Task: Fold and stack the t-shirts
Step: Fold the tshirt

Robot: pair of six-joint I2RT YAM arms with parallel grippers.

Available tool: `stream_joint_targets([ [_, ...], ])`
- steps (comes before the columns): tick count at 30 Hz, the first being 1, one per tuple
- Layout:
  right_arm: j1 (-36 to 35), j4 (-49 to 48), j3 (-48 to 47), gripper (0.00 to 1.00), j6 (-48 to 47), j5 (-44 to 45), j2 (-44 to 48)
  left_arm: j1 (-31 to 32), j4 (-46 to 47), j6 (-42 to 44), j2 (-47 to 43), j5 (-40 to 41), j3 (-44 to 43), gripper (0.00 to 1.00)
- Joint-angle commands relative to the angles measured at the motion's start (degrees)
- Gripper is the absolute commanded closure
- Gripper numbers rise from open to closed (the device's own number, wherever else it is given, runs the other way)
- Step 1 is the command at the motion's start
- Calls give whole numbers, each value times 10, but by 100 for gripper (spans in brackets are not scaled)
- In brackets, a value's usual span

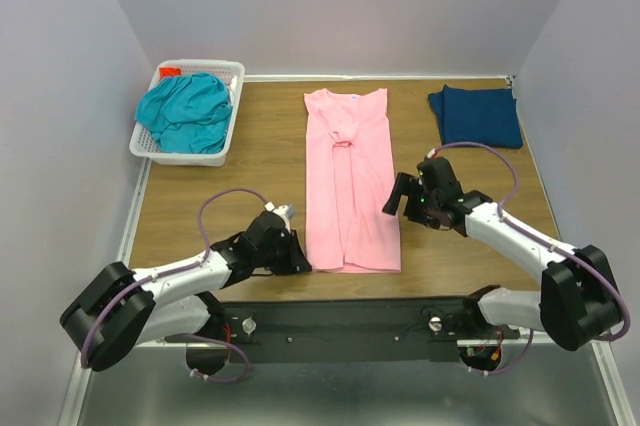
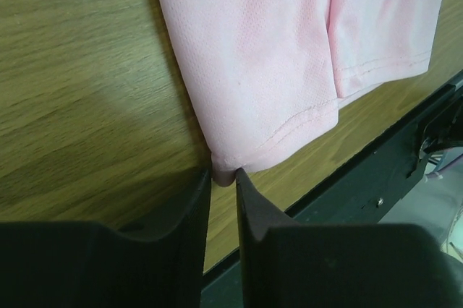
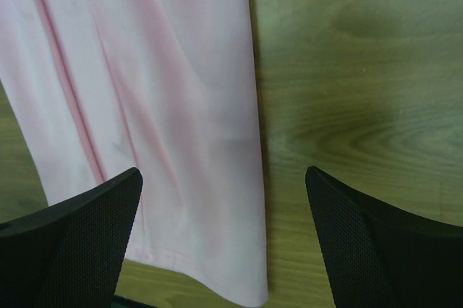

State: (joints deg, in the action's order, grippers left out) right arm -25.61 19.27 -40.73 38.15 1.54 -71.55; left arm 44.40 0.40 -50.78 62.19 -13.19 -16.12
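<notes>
The light pink t-shirt (image 1: 350,176) lies lengthwise in a long strip in the middle of the table, collar at the far end. My left gripper (image 1: 300,264) sits at its near left hem corner; in the left wrist view the jaws (image 2: 224,176) are nearly closed, with that pink corner (image 2: 253,69) pinched between the tips. My right gripper (image 1: 398,196) is wide open and empty, straddling the shirt's right edge (image 3: 181,105); the wrist view shows it (image 3: 224,239) above the cloth. The navy t-shirt (image 1: 476,116) lies folded at the back right. The teal t-shirt (image 1: 185,111) is bunched in the basket.
The white lattice basket (image 1: 205,65) stands at the back left corner. A black mounting rail (image 1: 340,316) runs along the near table edge, just in front of the pink hem. Grey walls close in on the left, back and right.
</notes>
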Motion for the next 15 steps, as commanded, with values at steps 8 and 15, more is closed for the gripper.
stream_joint_targets([
  [8,-2,57,81,3,-19,-166,69,4,13,30,80,-10,-35,100],
  [15,-2,125,94,6,-36,-210,74,4,6,32,36,-7,-30,100],
])
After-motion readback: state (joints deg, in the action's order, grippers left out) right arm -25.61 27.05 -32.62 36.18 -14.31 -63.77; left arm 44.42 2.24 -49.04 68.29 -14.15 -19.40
